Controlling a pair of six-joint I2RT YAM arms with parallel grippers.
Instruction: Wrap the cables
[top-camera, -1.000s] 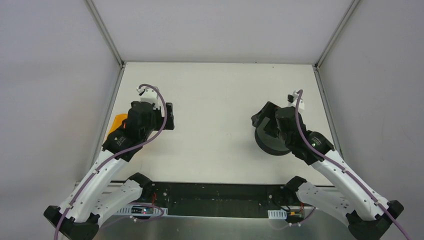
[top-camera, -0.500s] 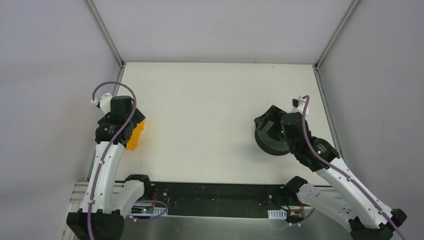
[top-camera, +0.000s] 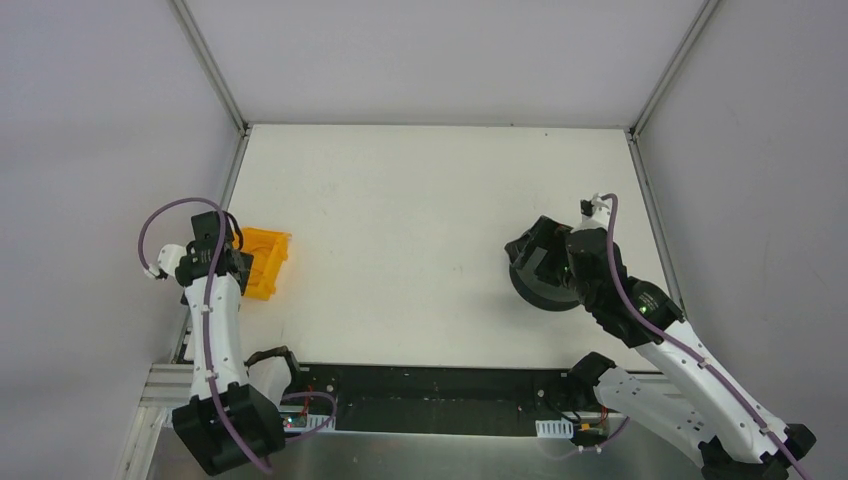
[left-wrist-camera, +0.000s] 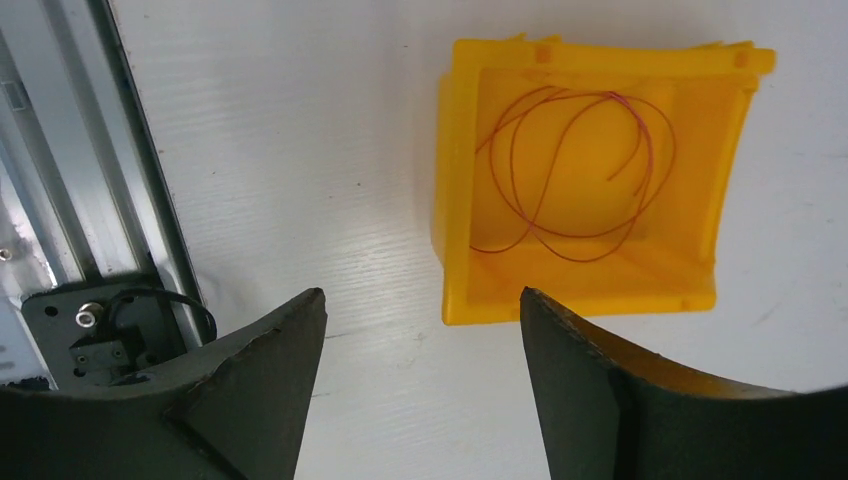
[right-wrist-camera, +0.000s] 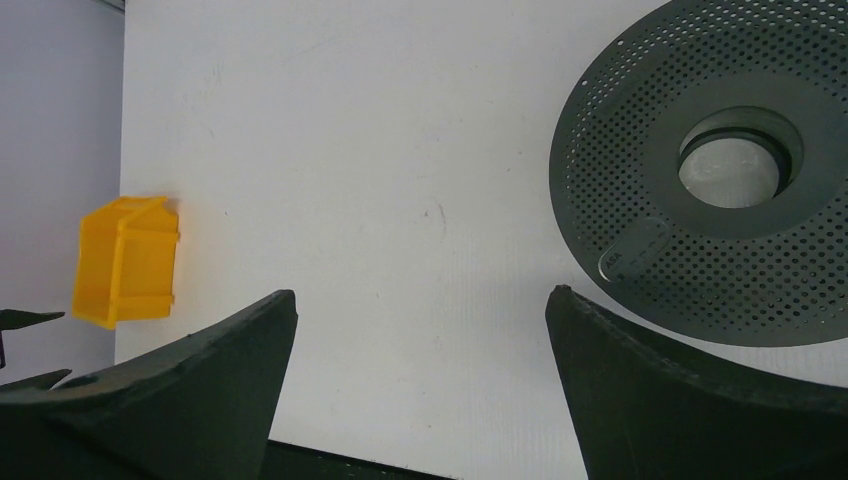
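While both arms hang over the white counter (top-camera: 420, 200), neither one holds anything. The left pincer (left-wrist-camera: 420, 310) has its two dark fingers spread wide apart, with bare counter showing between them. Just ahead of its fingertips sits a yellow bin (left-wrist-camera: 455, 200), open side up, at the left edge of the counter next to the metal rail (left-wrist-camera: 110, 180). The wire (left-wrist-camera: 548, 170) lies inside that bin, a hair-thin reddish-brown strand resting in a few loose loops on the bin floor, with one free end near the middle. Nothing touches it.

Over on the right side, well apart from the bin, a dark grey spool (right-wrist-camera: 700, 240) lies flat on the counter. Its upper flange is dotted with small holes and has a round opening in the centre. The right pincer (right-wrist-camera: 420, 300) is likewise spread wide and empty. From its wrist camera the spool lies ahead and off to the right of the fingers, and the bin shows small at the far left. From the top camera, the right wrist partly covers the spool.
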